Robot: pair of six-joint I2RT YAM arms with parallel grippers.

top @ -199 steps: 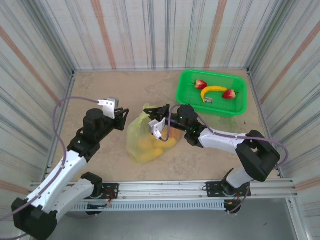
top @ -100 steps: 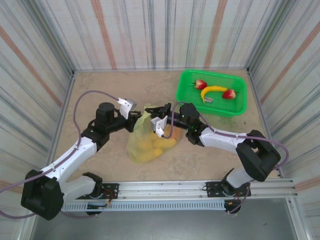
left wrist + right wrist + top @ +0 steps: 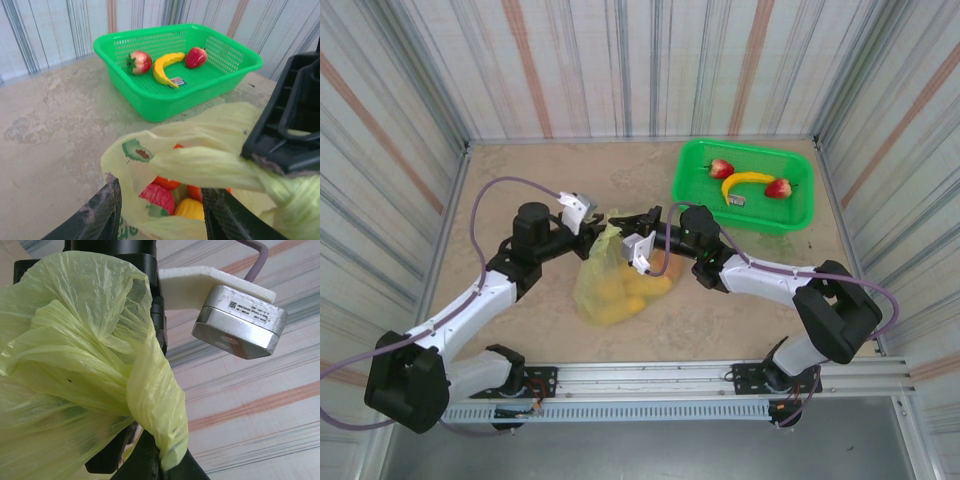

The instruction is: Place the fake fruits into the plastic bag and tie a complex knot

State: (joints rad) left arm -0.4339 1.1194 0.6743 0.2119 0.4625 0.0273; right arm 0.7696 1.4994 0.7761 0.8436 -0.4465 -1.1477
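Observation:
The yellow-green plastic bag (image 3: 608,288) lies mid-table with orange, red and yellow fake fruits (image 3: 165,196) inside it. My right gripper (image 3: 623,222) is shut on the bag's bunched, twisted handle (image 3: 159,405) and holds it up. I cannot tell whether that strand forms a knot. My left gripper (image 3: 161,189) is open, its fingers (image 3: 102,210) either side of the bag's mouth, just left of the right gripper. Two strawberries (image 3: 721,168) and a banana (image 3: 748,182) lie in the green basket.
The green slotted basket (image 3: 800,215) stands at the back right, close to the right wall. Striped walls enclose the table on three sides. Bare tabletop (image 3: 520,180) stretches left of and behind the bag.
My left arm has swung right, up to the bag's mouth, and its jaws have widened. The right gripper has kept hold of the handle, almost still.

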